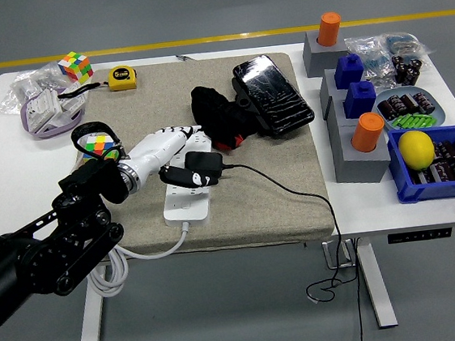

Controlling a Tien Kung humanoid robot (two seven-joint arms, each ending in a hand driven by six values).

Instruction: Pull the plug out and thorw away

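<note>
A white power strip (187,201) lies on the grey mat (280,206), left of centre. A black plug adapter (205,164) sits near its middle. The adapter's thin black cable (295,192) runs right and drops over the table's front edge. My left hand (195,154) reaches in from the lower left and closes on the plug. Its white fingers (177,135) lie on the plug's far side and the dark thumb (179,177) presses on the near side. The plug still looks seated in the strip. My right arm is out of view.
A black cloth (215,116) and a shiny black pouch (272,94) lie just beyond the plug. A Rubik's cube (97,143) sits beside my wrist. At the right stand grey blocks (348,154) with orange and blue pieces, and a blue bin (445,184) holding a lemon.
</note>
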